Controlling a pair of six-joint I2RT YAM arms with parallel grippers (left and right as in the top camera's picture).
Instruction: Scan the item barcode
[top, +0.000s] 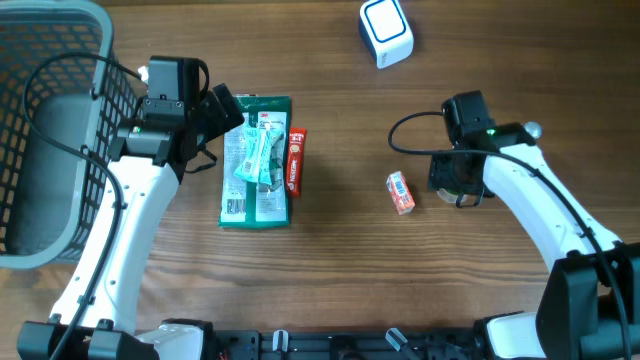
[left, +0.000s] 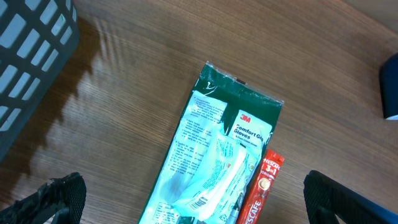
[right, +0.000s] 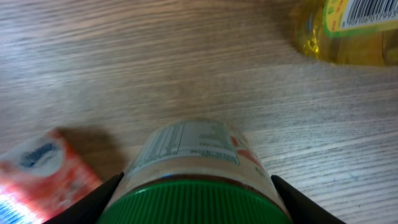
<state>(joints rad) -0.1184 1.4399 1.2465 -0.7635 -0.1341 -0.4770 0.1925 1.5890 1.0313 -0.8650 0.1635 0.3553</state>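
Right gripper (top: 452, 178) is clamped on the jar (right: 186, 146), its two dark fingers (right: 93, 202) pressed against opposite sides of the green lid (right: 193, 199). The jar sits directly between the fingers, lid end nearest the wrist camera. Its long axis runs away from the wrist, bottom toward the wooden table (right: 155, 56); whether it rests on the wood I cannot tell. The lid is round, ribbed plastic, and the body carries a pale paper label with a printed table facing the camera. A small red-and-white pack (top: 400, 192) lies just left of the jar. A bottle of yellow liquid with a barcode lies beyond it. The white scanner (top: 386, 32) stands well apart, at the table's far edge.
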